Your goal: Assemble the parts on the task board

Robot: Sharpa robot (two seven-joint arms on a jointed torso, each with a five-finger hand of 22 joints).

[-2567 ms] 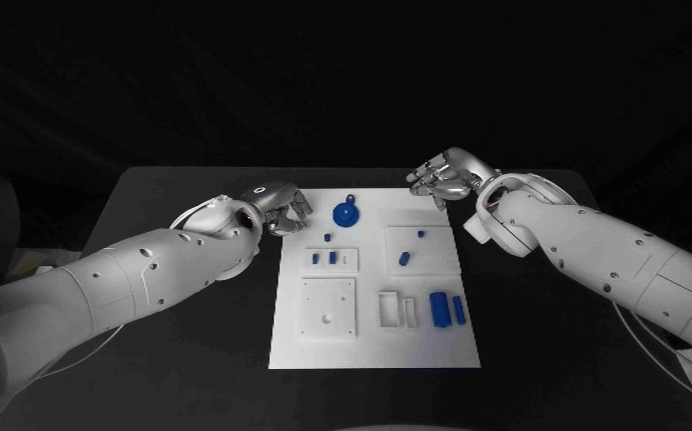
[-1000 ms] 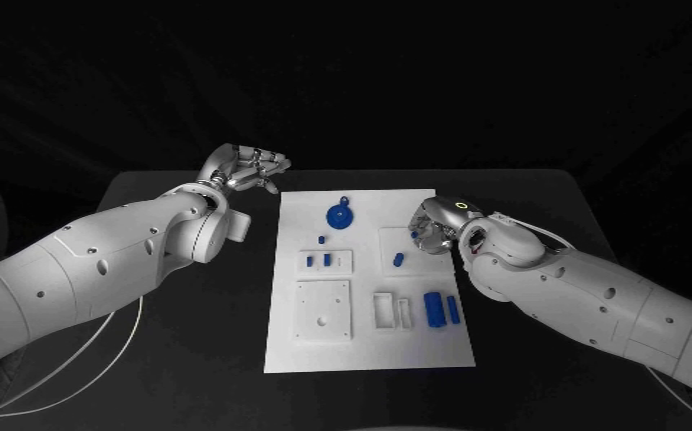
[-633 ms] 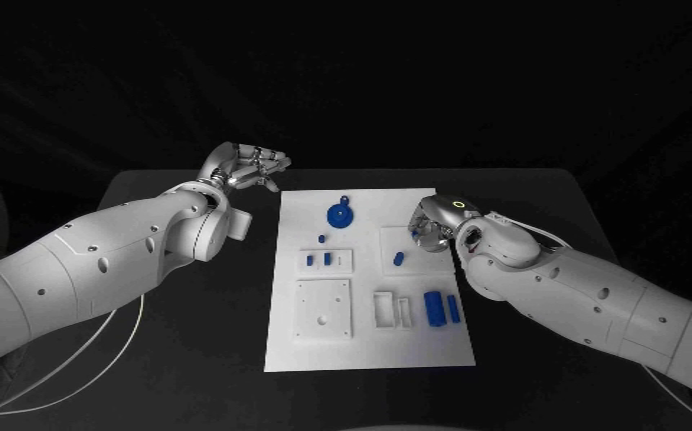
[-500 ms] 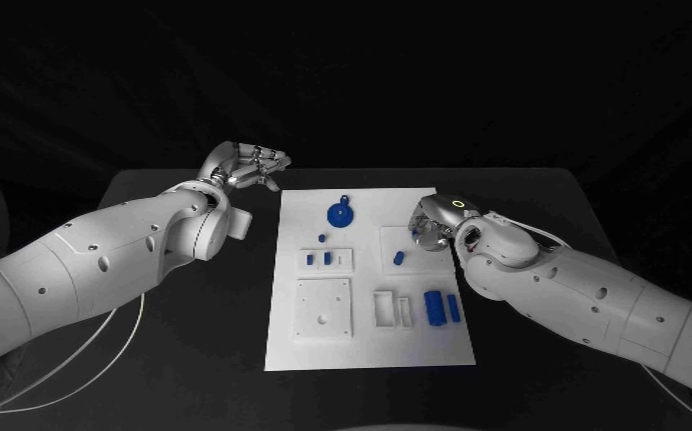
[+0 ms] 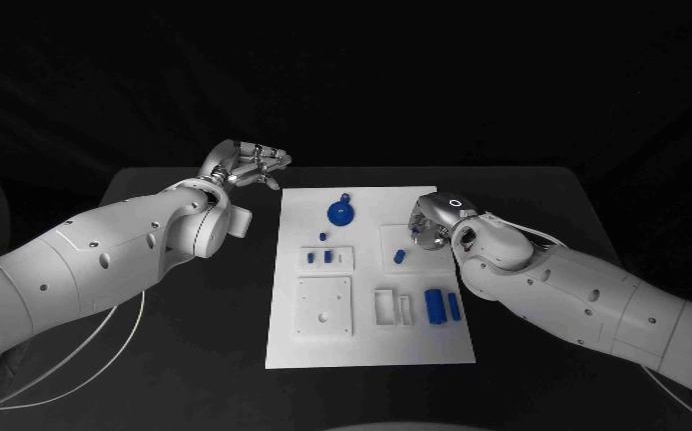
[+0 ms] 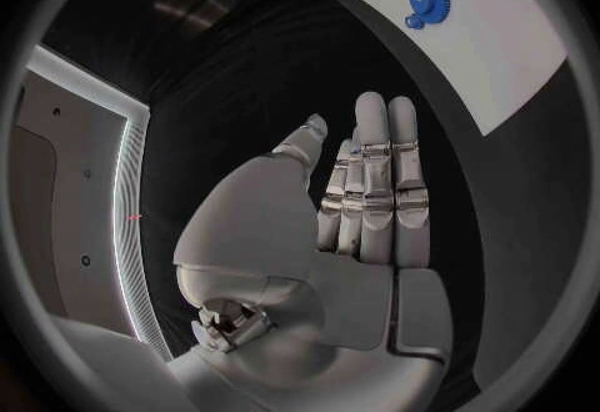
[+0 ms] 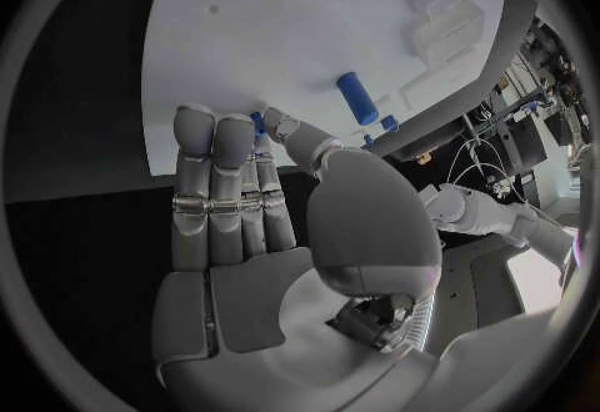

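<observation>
Barely anything has shifted over the last half second: the right hand [image 5: 430,213] has crept a touch further in over the task board [image 5: 369,346], and the left hand [image 5: 245,165] sits where it was, off the board's far left corner, above the black table [image 5: 173,351].

Right hand first. It hovers low over the board's right edge, fingers pointing down at a small blue peg [image 5: 423,232]. From the right wrist camera, the fingers [image 7: 213,172] lie straight and close together, the thumb reaching across toward them, with a sliver of blue [image 7: 258,122] right at the fingertips. Whether that piece is pinched or merely touched, I cannot tell.

Left hand next. The left wrist camera shows it flat, fingers [image 6: 375,182] side by side and extended, thumb off to the side, nothing in it.

On the board, the blue gear [image 5: 340,215] lies near the far edge, toward the left hand's side. Nearer the middle, two small blue pieces [image 5: 326,256] stand in a white block, with a tiny blue one [image 5: 322,238] just beyond it. A short blue cylinder [image 5: 400,255] lies tilted near the right hand. Closer to the robot, two blue bars [image 5: 443,305] lie side by side next to a white slotted holder [image 5: 392,306], and a square white plate [image 5: 325,306] sits to its left.
</observation>
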